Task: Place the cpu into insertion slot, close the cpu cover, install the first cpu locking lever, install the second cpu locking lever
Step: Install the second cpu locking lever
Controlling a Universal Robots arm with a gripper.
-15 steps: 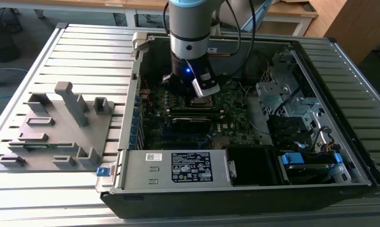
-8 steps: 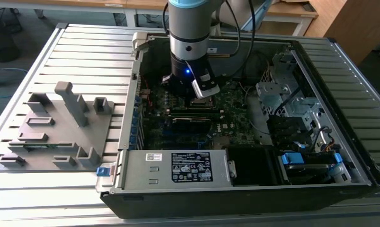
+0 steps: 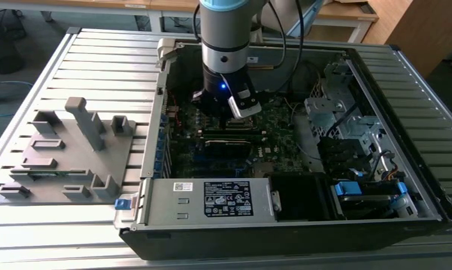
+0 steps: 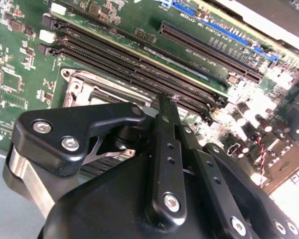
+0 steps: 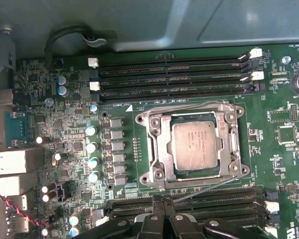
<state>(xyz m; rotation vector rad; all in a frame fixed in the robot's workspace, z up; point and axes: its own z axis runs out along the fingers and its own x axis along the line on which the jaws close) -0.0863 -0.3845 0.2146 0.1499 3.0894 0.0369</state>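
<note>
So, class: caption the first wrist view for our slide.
Small square silver-grey CPU seated under the silvery metal frame cover on the green motherboard.

Arm descends near-vertical from the top of the exterior view; wrist section carries a lit blue indicator; a white camera module is mounted on the wrist side. Gripper points downward; black fingers drawn together, tips meeting with no visible gap, nothing seen between them; same closed tips visible in the first wrist view.

Arm low over green motherboard in open computer case
</note>
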